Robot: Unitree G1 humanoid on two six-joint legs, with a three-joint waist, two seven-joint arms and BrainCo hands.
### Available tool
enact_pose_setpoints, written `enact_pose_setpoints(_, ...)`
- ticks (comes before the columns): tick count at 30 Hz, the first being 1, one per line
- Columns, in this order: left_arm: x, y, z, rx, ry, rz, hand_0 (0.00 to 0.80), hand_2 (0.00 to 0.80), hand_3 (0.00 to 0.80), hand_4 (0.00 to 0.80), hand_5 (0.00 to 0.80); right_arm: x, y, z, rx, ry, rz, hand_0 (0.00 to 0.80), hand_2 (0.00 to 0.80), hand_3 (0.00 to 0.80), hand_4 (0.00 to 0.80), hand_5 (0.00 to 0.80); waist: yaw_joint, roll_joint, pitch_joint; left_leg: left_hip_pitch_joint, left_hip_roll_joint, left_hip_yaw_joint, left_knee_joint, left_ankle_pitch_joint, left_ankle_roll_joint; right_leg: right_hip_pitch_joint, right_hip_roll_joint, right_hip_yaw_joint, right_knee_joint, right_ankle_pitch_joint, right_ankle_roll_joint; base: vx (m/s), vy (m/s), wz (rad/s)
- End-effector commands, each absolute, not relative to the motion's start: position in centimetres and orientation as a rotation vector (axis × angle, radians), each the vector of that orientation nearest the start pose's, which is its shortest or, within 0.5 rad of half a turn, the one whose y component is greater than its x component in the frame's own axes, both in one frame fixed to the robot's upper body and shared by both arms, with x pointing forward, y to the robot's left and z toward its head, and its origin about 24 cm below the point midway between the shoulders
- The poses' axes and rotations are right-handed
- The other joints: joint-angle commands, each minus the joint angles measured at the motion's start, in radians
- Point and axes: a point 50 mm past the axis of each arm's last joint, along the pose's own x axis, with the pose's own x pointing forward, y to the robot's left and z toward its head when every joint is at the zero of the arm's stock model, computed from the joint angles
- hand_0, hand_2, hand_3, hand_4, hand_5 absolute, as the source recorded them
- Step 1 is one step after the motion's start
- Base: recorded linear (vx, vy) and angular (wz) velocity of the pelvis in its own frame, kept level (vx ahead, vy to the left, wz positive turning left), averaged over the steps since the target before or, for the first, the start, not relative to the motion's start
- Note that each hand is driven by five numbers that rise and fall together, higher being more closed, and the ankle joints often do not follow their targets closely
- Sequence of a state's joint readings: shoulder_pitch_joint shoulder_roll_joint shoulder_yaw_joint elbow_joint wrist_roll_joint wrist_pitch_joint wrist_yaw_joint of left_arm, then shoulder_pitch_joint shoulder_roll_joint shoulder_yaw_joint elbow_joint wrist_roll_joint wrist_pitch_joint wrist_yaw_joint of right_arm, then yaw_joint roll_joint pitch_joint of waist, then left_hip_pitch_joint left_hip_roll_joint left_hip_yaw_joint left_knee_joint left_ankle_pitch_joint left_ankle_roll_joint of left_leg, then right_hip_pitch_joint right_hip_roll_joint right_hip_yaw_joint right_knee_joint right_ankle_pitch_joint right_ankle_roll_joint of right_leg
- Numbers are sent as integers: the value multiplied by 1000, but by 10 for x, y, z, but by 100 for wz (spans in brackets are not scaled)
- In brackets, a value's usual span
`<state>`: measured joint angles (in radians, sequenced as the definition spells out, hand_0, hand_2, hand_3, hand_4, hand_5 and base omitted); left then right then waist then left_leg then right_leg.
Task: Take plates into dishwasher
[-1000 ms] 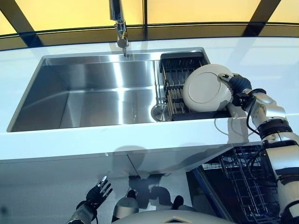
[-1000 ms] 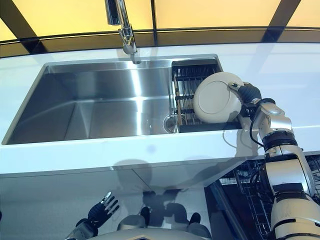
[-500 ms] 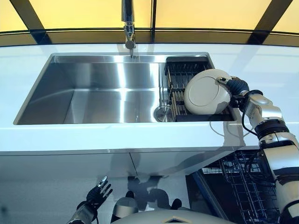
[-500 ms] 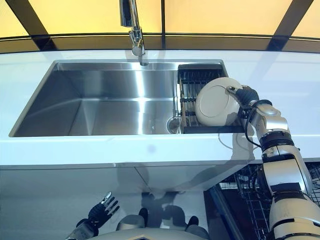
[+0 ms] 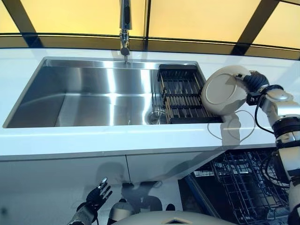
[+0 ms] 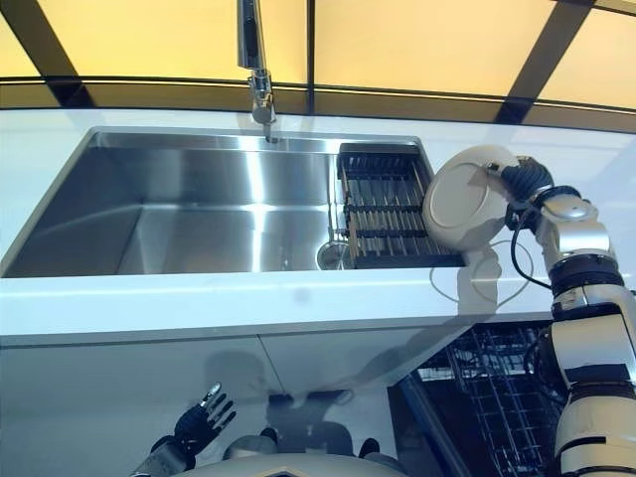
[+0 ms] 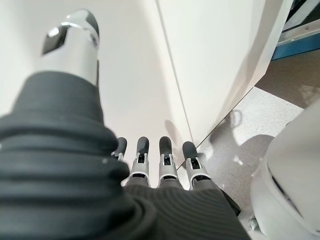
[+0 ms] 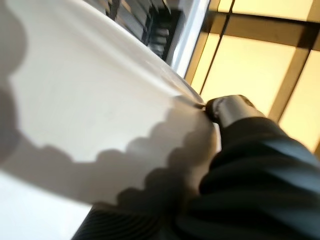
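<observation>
- The right hand grips a white plate by its rim, thumb pinched over the edge.
- The plate stands on edge in the air, its underside facing the sink, over the counter just right of the black drying rack.
- Below it, the open dishwasher rack shows.
- The left hand hangs low by the cabinet, fingers straight and spread, holding nothing.
</observation>
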<state>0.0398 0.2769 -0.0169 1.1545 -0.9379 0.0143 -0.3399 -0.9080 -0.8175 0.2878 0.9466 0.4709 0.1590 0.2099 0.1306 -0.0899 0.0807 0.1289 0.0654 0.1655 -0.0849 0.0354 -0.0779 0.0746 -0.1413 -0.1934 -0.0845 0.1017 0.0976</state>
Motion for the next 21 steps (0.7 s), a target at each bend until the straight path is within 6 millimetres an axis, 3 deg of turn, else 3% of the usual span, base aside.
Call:
enact_pose_setpoints(1, 109, 245, -148, -742, 874, 395, 0, 0, 0, 0, 0, 370, -331, 270, -477, -64, -186, 800, 800, 800, 800, 800, -17, -22, -24, 8, -46, 32, -2, -50, 53, 30, 50, 42, -3, -15, -4, -32, 62, -10)
enact_pose_setpoints(6, 110, 248, -147, -740, 865, 419, 0, 0, 0, 0, 0, 355, -345, 306, -563, -155, -280, 800, 800, 800, 800, 800, -43, -37, -31, 15, -43, 51, -2, -53, 55, 26, 56, 60, -3, -7, 2, -33, 51, -15)
enact_pose_setpoints(13, 109, 251, -146, -734, 864, 440, 0, 0, 0, 0, 0, 331, -364, 341, -678, -211, -397, 800, 800, 800, 800, 800, -73, -50, -33, 21, -41, 69, -2, -57, 58, 21, 60, 79, -3, 0, 10, -38, 28, -17)
enact_pose_setpoints(17, 110, 251, -146, -736, 856, 444, 0, 0, 0, 0, 0, 318, -375, 350, -751, -196, -441, 800, 800, 800, 800, 800, -93, -53, -34, 21, -40, 82, -2, -60, 59, 12, 62, 92, -3, 6, 15, -32, 29, -21)
enact_pose_setpoints(21, 113, 251, -144, -741, 837, 440, 0, 0, 0, 0, 0, 308, -386, 344, -941, -136, -504, 800, 800, 800, 800, 800, -109, -55, -32, 19, -40, 94, -2, -60, 61, 2, 62, 102, -3, 12, 20, -35, 24, -11)
